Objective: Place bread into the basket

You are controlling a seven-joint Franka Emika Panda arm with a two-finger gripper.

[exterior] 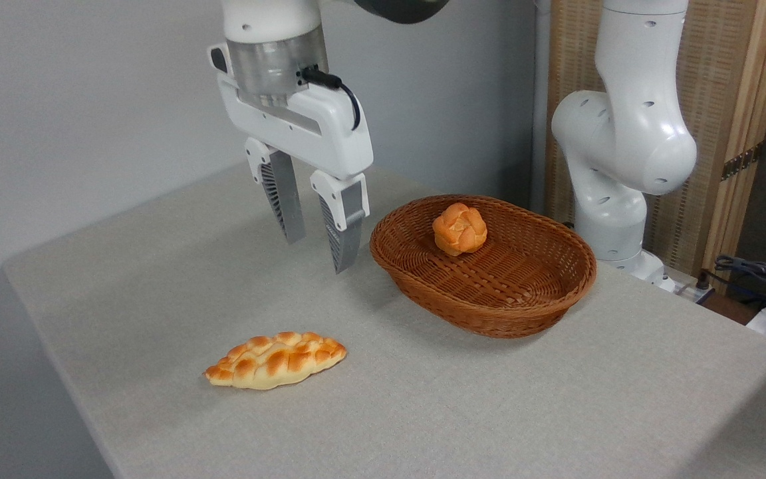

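Observation:
The bread [459, 229], a small round orange knotted bun, lies inside the oval brown wicker basket [489, 313], toward its far side. My gripper [318, 255] hangs above the table just left of the basket's rim. Its two grey fingers [345, 233] point down, stand apart, and hold nothing. The gripper is open and touches neither the bun nor the basket.
A longer pale golden braided loaf [276, 360] lies on the grey table [556, 412] toward the front left. The arm's white base [622, 173] rises behind the basket at the right. Cables [762, 279] lie at the far right edge. A wooden screen stands behind.

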